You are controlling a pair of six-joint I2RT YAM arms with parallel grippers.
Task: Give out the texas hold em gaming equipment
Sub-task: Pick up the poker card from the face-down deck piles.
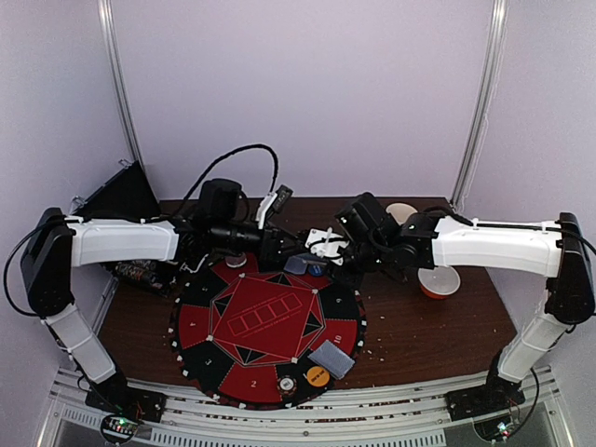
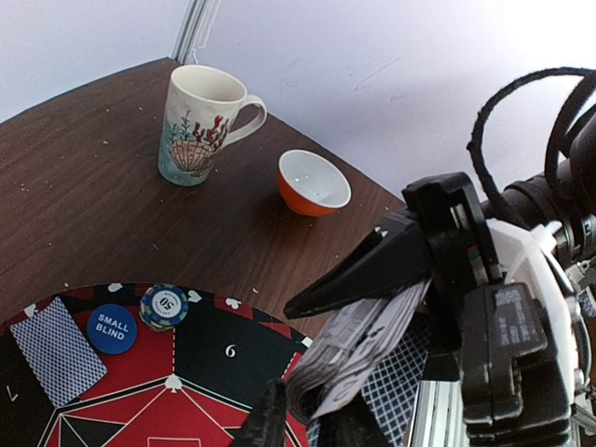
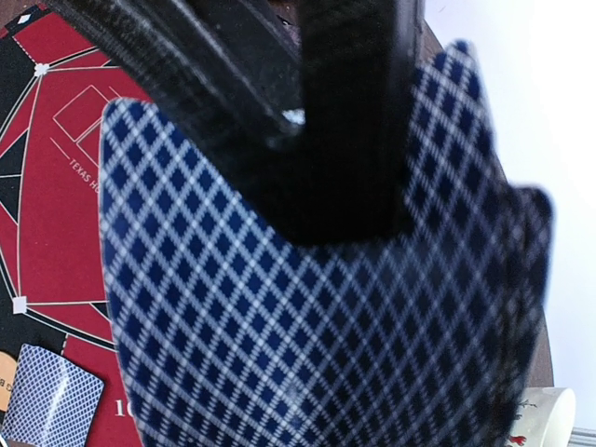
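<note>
My left gripper [image 1: 277,248] is at the edge of a thick deck of cards [image 2: 365,343] over the round red-and-black poker mat [image 1: 268,326]. My right gripper [image 1: 323,248] meets it at the mat's far edge and is shut on this deck of blue diamond-backed cards [image 3: 317,345], which fills the right wrist view. On the mat lie face-down cards [image 1: 331,358], an orange chip [image 1: 318,376] and a whitish chip [image 1: 287,384]. The left wrist view shows a blue "small blind" button [image 2: 112,328], a chip stack marked 50 [image 2: 165,306] and a face-down card [image 2: 58,349].
A white patterned mug [image 2: 197,126] and a white-and-orange bowl [image 2: 314,182] stand on the brown table beyond the mat; the bowl also shows in the top view [image 1: 438,281]. A black box [image 1: 121,196] sits at the back left. White walls close the table in.
</note>
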